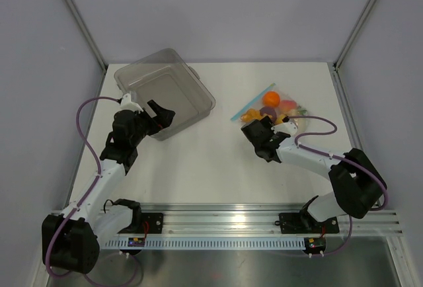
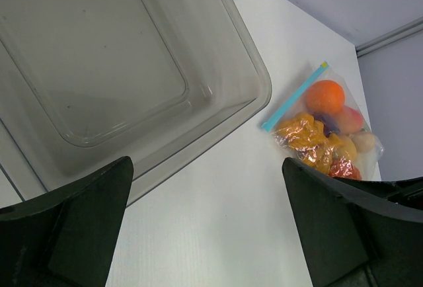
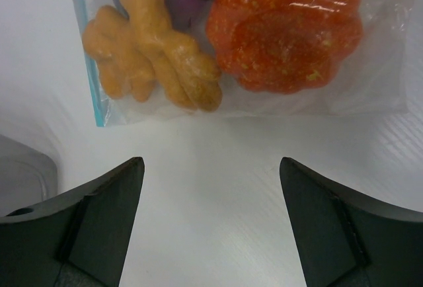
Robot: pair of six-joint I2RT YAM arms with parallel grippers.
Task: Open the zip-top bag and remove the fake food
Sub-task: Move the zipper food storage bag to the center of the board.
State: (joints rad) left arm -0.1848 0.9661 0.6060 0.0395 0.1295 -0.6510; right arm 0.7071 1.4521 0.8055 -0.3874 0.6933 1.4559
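While both claws stand spread wide with nothing in them, the bag (image 1: 277,106) lies flat at the far right of the worktop (image 1: 218,161), the food (image 1: 271,96) inside it. In the top view it sits at 1 o'clock from the right claw (image 1: 259,127), close by. In the right wrist view it lies at 12 o'clock, ahead of the tips rather than between them, with a band of bare worktop in the gap. The left claw (image 1: 160,116) hovers over the near rim of the tub (image 1: 165,88), well apart from the bag, which lies at its 3 o'clock.

The right claw covers part of the bag's near edge from above, and the right wrist view cuts off its far part. Crinkled plastic blurs the smaller pieces; an orange ball, a knobbly tan root, something purple and a red-orange lump can be made out. Whether the zip is sealed I cannot tell.

The zip strip (image 1: 252,102) runs on a slant — 8 o'clock to 2 o'clock in the top view — along the edge facing the tub.
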